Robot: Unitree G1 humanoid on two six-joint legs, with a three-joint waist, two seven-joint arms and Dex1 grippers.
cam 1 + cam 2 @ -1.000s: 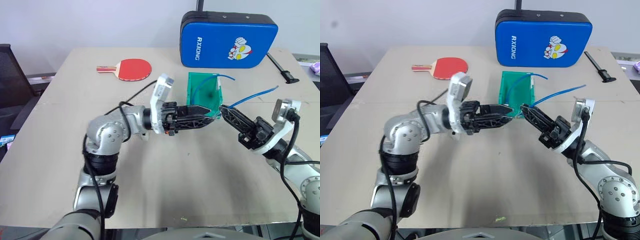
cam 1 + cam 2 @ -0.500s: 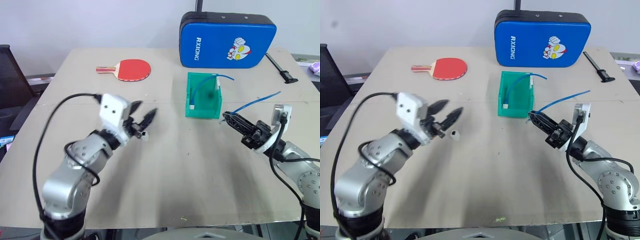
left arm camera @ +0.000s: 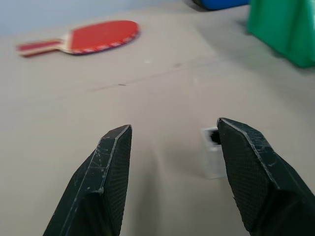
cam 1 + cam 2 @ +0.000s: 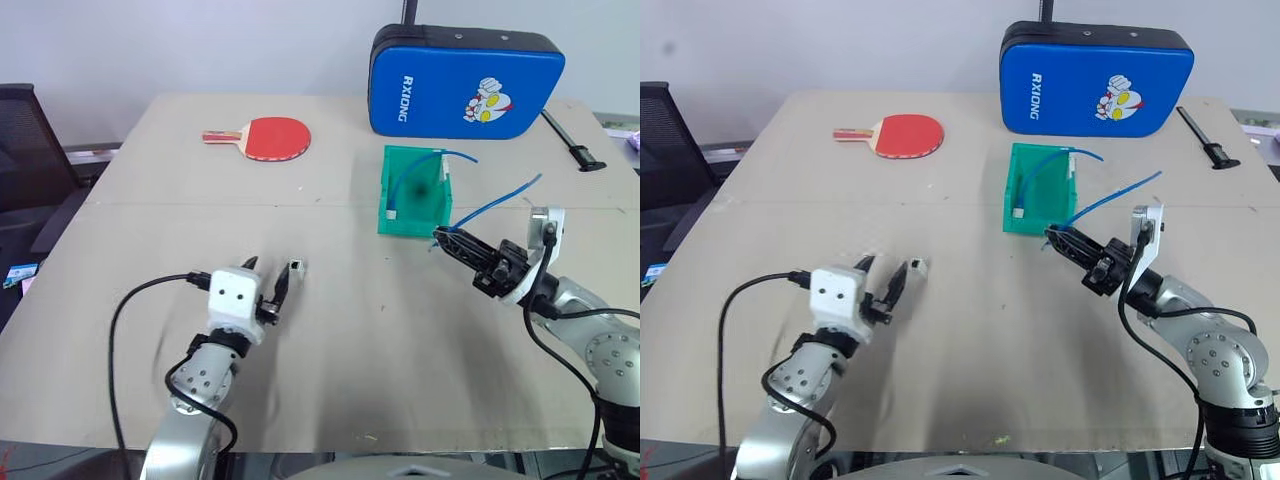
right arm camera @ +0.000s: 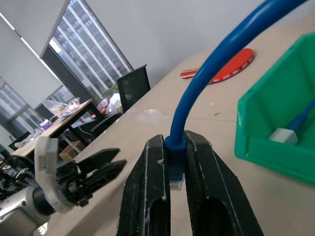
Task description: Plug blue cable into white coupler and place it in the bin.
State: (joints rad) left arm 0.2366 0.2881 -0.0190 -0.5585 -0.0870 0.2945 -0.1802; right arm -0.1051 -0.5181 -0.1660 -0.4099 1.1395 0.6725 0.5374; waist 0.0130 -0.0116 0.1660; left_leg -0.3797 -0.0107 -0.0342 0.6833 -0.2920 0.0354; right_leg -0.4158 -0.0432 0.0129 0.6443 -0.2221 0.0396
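The white coupler [image 4: 297, 267] stands on the table, its dark socket showing in the left wrist view [image 3: 212, 157]. My left gripper [image 4: 268, 278] is low over the table just in front and to the left of it, open, with the coupler close to the inner side of one finger [image 3: 251, 172]. My right gripper [image 4: 441, 238] is shut on the plug end of the blue cable [image 4: 500, 200], which arcs up and to the right. It hovers in front of the green bin's [image 4: 384, 192] near right corner. The clear plug pokes out between its fingers [image 5: 147, 187].
Inside the bin lies another blue cable [image 4: 418, 163] with a white block on its end. A blue padded case [image 4: 465, 80] stands behind the bin, a red paddle [image 4: 270, 137] lies at the far left, and a black tool [image 4: 572, 140] lies at the far right.
My left arm swung away from the bin, down and to the left, and now sits low in front and to the left of the coupler. The right gripper kept its hold on the cable and sank slightly.
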